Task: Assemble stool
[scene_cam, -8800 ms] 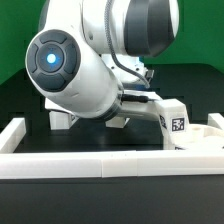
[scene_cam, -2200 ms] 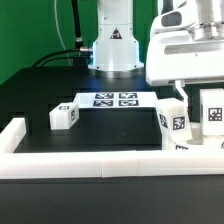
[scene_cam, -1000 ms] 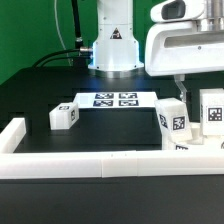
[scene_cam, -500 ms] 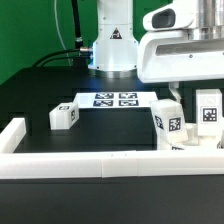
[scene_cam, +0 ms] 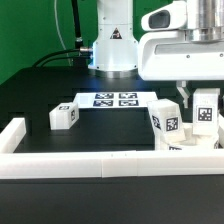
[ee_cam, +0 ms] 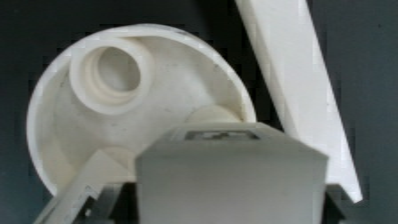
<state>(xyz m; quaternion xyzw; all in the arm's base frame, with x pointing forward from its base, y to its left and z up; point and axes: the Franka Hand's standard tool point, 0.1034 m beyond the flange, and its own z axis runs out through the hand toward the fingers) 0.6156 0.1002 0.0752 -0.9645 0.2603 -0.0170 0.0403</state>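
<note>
The arm's white base (scene_cam: 112, 45) stands upright at twelve o'clock in the exterior view. Its broad white wrist housing (scene_cam: 185, 50) hangs level at about two o'clock, with a dark window (scene_cam: 155, 18) at its ten o'clock corner. Beneath it the gripper (scene_cam: 199, 98) points straight down, its fingers (scene_cam: 185, 92) pressed against a leg (scene_cam: 204, 112), which the wrist view shows centred between the jaws.
</note>
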